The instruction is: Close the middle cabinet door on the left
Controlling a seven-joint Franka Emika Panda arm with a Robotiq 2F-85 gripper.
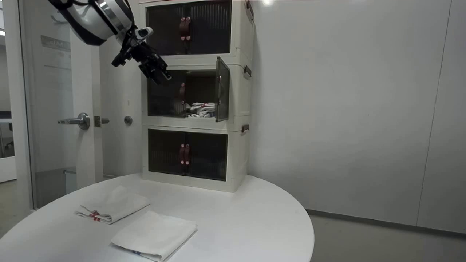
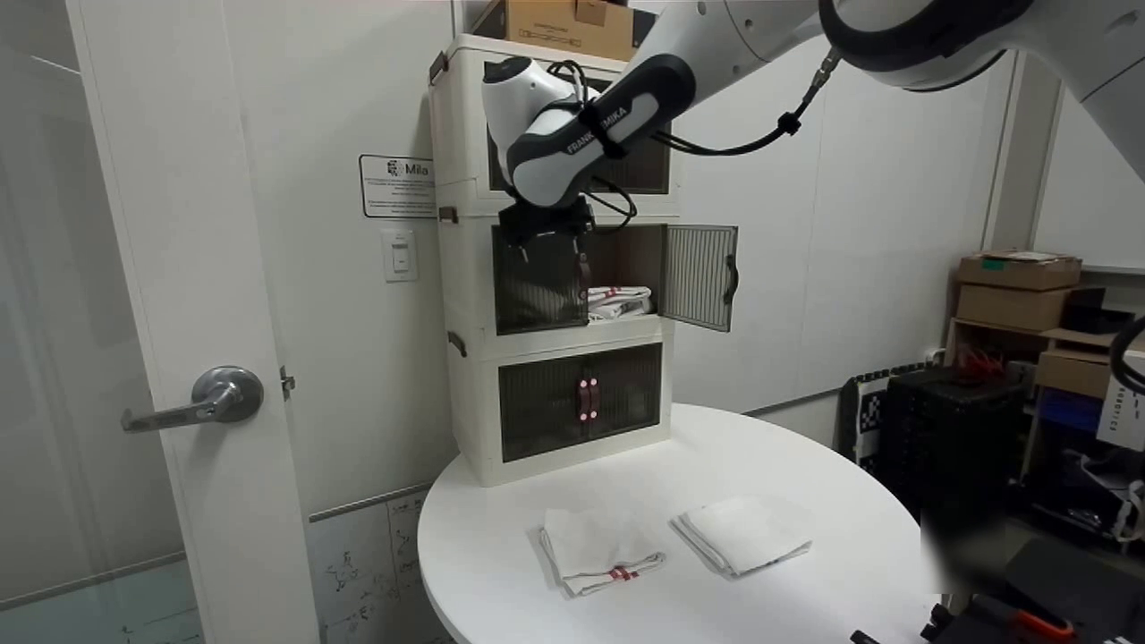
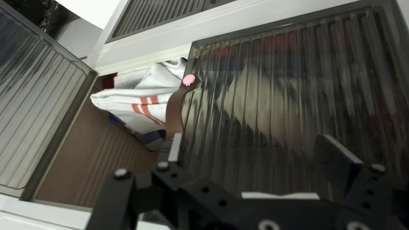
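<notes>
The white cabinet has three tiers, and the middle one holds folded white cloths with red stripes and some blue, piled near the front lip. The middle cabinet door on the left lies across its half of that tier, shut or very nearly so — a slight gap is too fine to judge. Pale, red and blue patches show in its ribbed panel in the wrist view, too blurred to name. The right door of the same tier is swung well outward, baring the cloths and a brown inner wall. The top doors and bottom doors sit closed, and a cardboard box rests on top of the cabinet. The arm reaches in with its jaws spread apart before the upper part of the left door; in the wrist view one jaw overlaps the end of the brown handle, and I cannot tell whether they touch. The open door's free edge juts forward, well apart from the jaws. Below, the cabinet stands close to the rim of the round worktop, with two folded cloths in front — a red-striped cloth and a blue-marked cloth.
</notes>
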